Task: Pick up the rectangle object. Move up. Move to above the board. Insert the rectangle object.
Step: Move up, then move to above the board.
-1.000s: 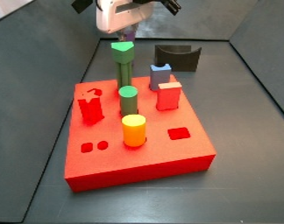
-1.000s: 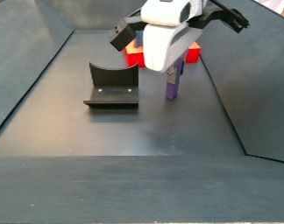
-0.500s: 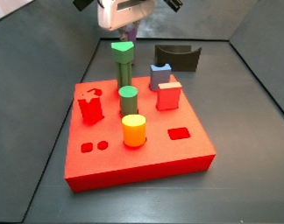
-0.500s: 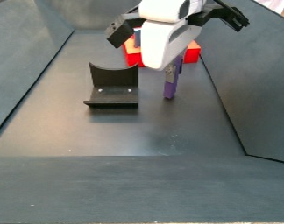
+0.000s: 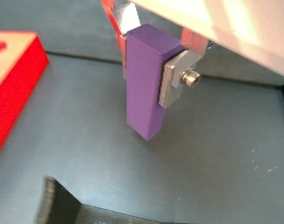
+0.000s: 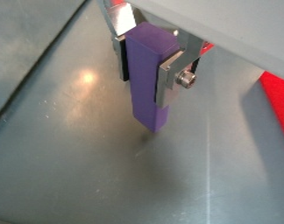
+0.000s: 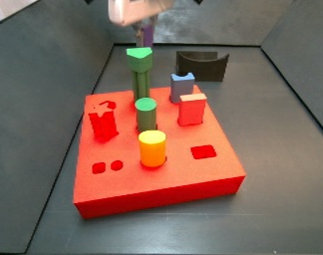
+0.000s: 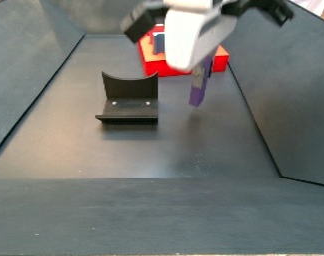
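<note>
The gripper (image 8: 197, 70) is shut on the upper end of the rectangle object (image 8: 200, 90), a slim purple bar that hangs upright, lifted clear of the dark floor. Both wrist views show the bar (image 5: 145, 83) (image 6: 148, 83) clamped between the silver fingers (image 5: 173, 77) (image 6: 172, 79). In a side view the gripper (image 7: 133, 12) is blurred at the top edge behind the green post, and the bar is visible there. The board (image 7: 151, 174) is a red slab with pegs; it lies beyond the gripper in a side view (image 8: 155, 64).
The board carries a tall green post (image 7: 141, 75), a yellow cylinder (image 7: 153, 148), a red block (image 7: 191, 109) and a blue-grey block (image 7: 183, 84). The fixture (image 8: 127, 98) (image 7: 201, 65) stands on the floor beside the gripper. Sloped walls ring the floor.
The gripper has risen with the purple bar in it. The bar's lower end has left the floor. The gripper is now motion-blurred in both side views.
</note>
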Motion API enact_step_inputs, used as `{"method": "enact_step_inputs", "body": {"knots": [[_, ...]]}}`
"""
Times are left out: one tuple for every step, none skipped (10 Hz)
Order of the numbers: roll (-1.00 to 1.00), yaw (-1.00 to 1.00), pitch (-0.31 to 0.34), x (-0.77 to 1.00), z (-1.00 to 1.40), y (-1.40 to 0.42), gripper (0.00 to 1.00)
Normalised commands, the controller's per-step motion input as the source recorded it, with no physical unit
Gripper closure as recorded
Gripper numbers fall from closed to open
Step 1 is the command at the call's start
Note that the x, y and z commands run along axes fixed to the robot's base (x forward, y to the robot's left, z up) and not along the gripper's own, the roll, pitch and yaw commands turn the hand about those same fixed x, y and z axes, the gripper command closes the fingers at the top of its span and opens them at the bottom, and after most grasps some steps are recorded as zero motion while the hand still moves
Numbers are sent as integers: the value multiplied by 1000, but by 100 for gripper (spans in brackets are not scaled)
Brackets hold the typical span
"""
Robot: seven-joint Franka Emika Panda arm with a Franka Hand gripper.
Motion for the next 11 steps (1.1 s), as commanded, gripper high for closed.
{"method": "enact_step_inputs", "body": {"knots": [[27, 13, 70, 17, 488, -5, 100], [52, 5, 78, 10, 271, 2, 100], [-31, -30, 215, -6, 1000, -141, 100], [-20, -28, 213, -4, 1000, -143, 100], [0, -15, 190, -3, 1000, -134, 100], [33, -4, 148, -2, 1000, -125, 100], [57, 2, 123, -1, 1000, -121, 100], [83, 9, 105, 1, 1000, -113, 100], [94, 12, 103, 1, 1000, -110, 100], [111, 18, 98, 4, 1000, -102, 100], [118, 18, 98, 5, 1000, -97, 100]]}}
